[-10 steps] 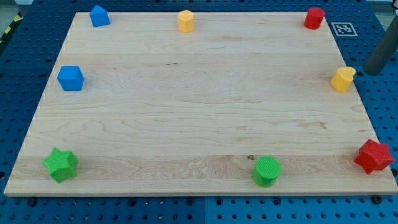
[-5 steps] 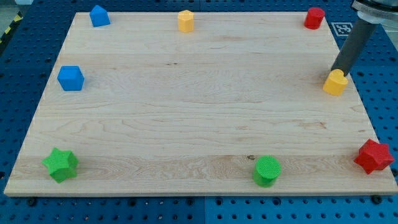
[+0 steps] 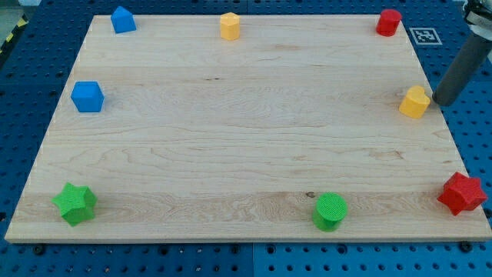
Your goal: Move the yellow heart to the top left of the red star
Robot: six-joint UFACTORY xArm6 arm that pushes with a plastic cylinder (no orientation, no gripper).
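- While the yellow heart (image 3: 414,101) sits at the board's (image 3: 231,138) right edge, well above the red star (image 3: 461,193), the job looks only begun.
- Just right of it, apart, stands my tip (image 3: 440,101) (a bare rod, grasping nothing).

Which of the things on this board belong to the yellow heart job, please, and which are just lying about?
Job:
yellow heart
red star
my tip, just to the view's right of the heart

Lying about:
red block
yellow block
two blue blocks
green star
green cylinder
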